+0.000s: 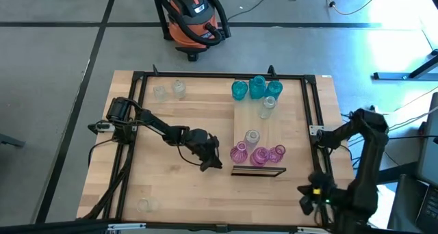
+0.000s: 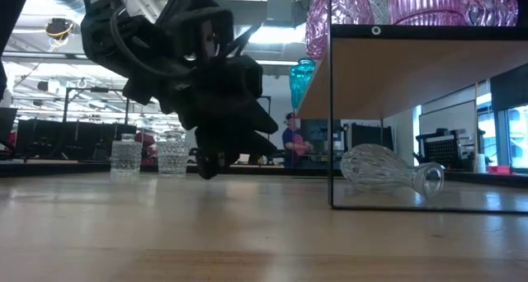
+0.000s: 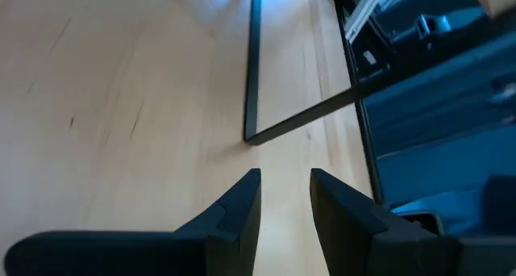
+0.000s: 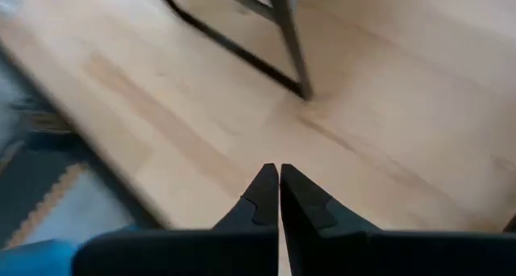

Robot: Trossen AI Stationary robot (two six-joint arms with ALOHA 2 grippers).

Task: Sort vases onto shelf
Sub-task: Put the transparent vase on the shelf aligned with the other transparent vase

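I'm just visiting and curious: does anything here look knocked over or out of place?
Yes. One clear vase lies on its side on the table under the shelf, while the pink vases and teal vases stand upright on top of it.

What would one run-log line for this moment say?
left gripper: jaws slightly apart, empty, beside shelf | right gripper: shut, table edge | shelf: teal vases, pink vases
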